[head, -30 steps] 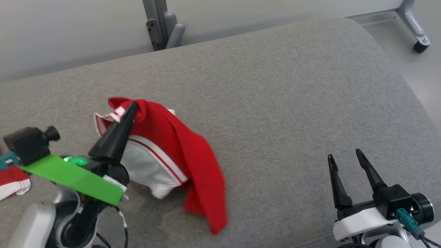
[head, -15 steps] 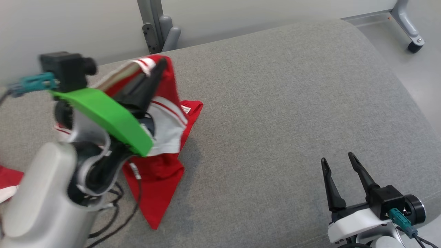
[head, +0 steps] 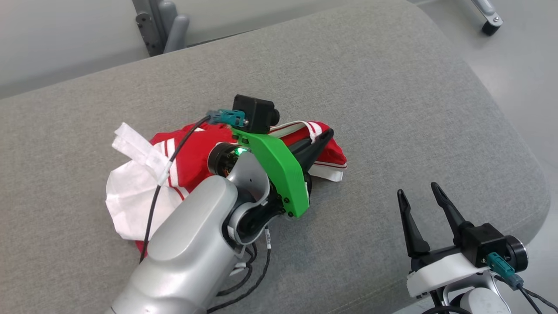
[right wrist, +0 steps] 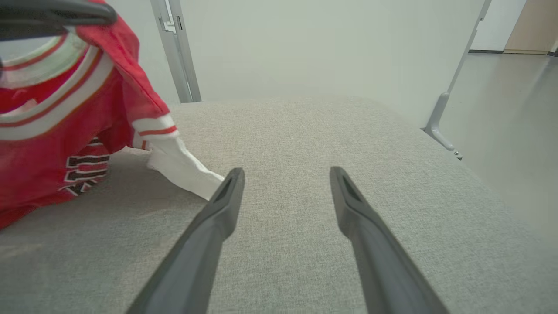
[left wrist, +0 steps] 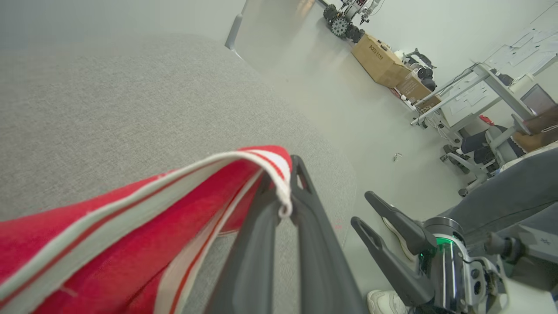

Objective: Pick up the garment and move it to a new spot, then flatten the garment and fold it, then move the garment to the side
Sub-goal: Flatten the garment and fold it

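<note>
A red and white garment [head: 196,148] was seen bunched on the middle of a grey cushion [head: 392,109]. Most of its cloth rested on the cushion's surface, and a patch of its white fabric was spread toward the cushion's left side. One edge, finished with red-white striped trim, was raised off the cushion and was held pinched between the fingers of the left gripper [head: 324,136]. The jaws were closed to a narrow gap on that trim, which was seen draped over the fingertips in the left wrist view. A green bracket [head: 279,170] and a small black camera [head: 255,113] were carried on that arm's wrist, above the cushion's centre. In the right wrist view black, white-outlined lettering was seen on the red cloth, and a white sleeve with a red stripe hung down at a slant from the raised cloth. The right gripper [head: 417,189] was held over the cushion's near right corner, well apart from the garment. Its jaws were spread wide and nothing was held between them. Beyond the cushion's far edge a grey metal post [head: 152,26] was seen, and on the floor past the cushion a cardboard box [left wrist: 379,61] was seen.
</note>
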Available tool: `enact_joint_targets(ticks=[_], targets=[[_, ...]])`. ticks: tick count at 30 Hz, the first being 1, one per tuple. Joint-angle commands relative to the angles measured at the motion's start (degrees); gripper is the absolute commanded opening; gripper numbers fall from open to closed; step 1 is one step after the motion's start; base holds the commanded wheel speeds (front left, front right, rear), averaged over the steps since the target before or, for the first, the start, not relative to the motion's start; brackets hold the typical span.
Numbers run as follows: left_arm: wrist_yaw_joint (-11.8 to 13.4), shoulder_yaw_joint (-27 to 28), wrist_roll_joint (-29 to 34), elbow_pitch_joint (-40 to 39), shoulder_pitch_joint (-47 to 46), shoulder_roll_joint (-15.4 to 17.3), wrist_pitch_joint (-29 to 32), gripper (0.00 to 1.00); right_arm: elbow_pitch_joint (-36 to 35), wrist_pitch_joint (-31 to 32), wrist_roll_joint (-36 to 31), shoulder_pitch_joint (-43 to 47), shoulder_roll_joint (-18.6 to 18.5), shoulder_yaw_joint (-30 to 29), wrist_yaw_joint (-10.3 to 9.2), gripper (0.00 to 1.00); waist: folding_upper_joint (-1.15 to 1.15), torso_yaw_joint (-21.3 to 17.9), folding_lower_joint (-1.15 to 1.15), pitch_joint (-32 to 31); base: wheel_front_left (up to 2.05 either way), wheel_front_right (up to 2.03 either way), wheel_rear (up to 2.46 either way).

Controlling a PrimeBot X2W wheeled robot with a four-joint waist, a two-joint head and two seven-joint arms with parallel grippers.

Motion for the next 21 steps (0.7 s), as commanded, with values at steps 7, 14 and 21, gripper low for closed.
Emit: enact_joint_targets(ticks=[7,14,21], targets=[[-1.8,-4.7,-0.2,5.8,-1.6,-1.0,-6.8,0.00,0.5,-0.2,1.6,-0.8,-0.1,0.5,-0.06,1.00,0.67,-3.4,0.00,2.8,0.00,0.00,0.00],[-2.5,-14.0,0.9,9.0,-2.9,-1.1,-17.2,1.00,0.9,-0.2,2.2,-0.8,-0.1,0.5,-0.06,1.00,0.67,-3.6,0.00,3.1,0.00,0.00,0.00],[-2.6,-19.9,2.4,6.5,-1.3,-1.1,-21.3,1.00,1.2,-0.2,1.4,-0.3,-0.1,-0.1,-0.06,1.00,0.67,-2.3,0.00,1.5,0.00,0.00,0.00]])
